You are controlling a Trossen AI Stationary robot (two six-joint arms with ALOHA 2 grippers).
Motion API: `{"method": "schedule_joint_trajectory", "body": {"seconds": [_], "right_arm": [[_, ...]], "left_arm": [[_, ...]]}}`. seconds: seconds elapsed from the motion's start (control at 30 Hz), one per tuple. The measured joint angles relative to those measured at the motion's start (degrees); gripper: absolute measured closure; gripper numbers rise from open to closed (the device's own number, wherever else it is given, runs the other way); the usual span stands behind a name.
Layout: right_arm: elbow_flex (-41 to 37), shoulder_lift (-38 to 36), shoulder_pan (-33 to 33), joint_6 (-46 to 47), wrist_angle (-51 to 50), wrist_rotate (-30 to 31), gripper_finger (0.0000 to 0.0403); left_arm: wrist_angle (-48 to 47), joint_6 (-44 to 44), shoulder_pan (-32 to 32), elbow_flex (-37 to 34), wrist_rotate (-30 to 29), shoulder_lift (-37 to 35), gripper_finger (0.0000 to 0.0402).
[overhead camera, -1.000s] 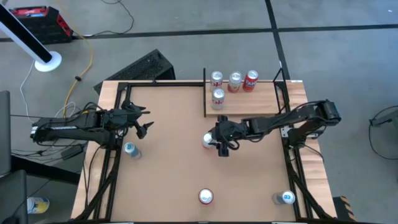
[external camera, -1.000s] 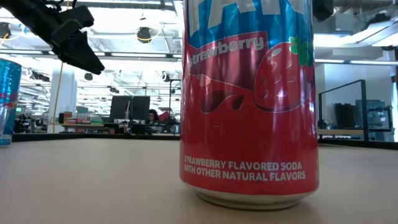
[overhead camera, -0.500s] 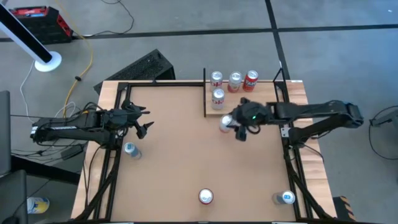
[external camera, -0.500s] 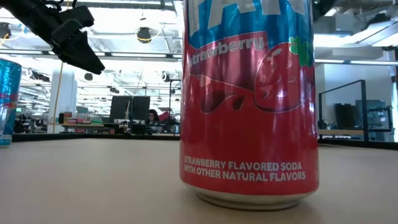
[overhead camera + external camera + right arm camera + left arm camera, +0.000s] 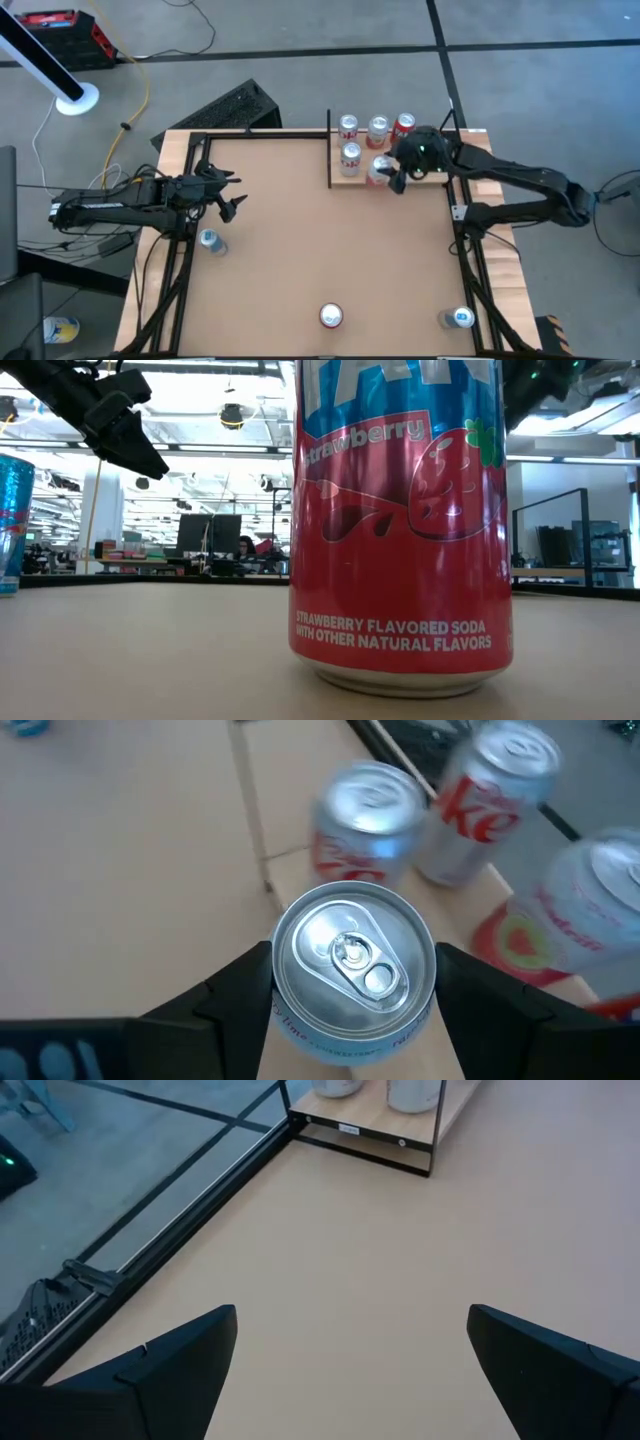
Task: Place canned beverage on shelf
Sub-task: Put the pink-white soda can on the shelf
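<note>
My right gripper (image 5: 392,175) is shut on a pale, silver-topped can (image 5: 352,960) and holds it over the near edge of the pale wood shelf (image 5: 432,178) at the table's far right. Several cans stand upright on the shelf, among them a silver one (image 5: 350,156) and a red one (image 5: 403,124). My left gripper (image 5: 232,197) waits open above the table's left side, with nothing between its fingers (image 5: 180,1370). My right gripper pinches the can's round wall just below the rim (image 5: 290,1010) between its two fingers (image 5: 235,1000), one on each side. The fingers slant down from the table's right side. The can stays upright, top up. Its base is hidden by the can itself.
A blue can (image 5: 209,240) stands near my left arm. A red strawberry soda can (image 5: 331,316) stands at the table's near edge and fills the low view (image 5: 400,530). Another blue can (image 5: 460,318) stands near right. Black frame rails (image 5: 180,250) run along the table's sides.
My right gripper has carried the can from the table's middle toward the far right, rising a little, to the shelf's near edge. It has rolled somewhat on the way. The can has stayed upright in the hold.
</note>
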Motion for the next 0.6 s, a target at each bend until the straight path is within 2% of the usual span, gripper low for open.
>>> {"method": "schedule_joint_trajectory", "body": {"seconds": [0.17,0.37,0.6], "right_arm": [[-0.02,2.57,-5.96,-2.23,1.98,-3.17,0.0136],[-0.02,5.20,-10.23,-2.56,3.16,-8.82,0.0123],[0.09,7.81,-11.84,-4.10,5.91,-8.88,0.0120]], "left_arm": [[-0.02,-0.04,0.00,0.00,-0.01,0.00,0.0019],[-0.02,-0.04,0.00,0.00,-0.01,0.00,0.0019],[-0.03,-0.04,0.00,0.00,-0.02,0.00,0.0019]]}}
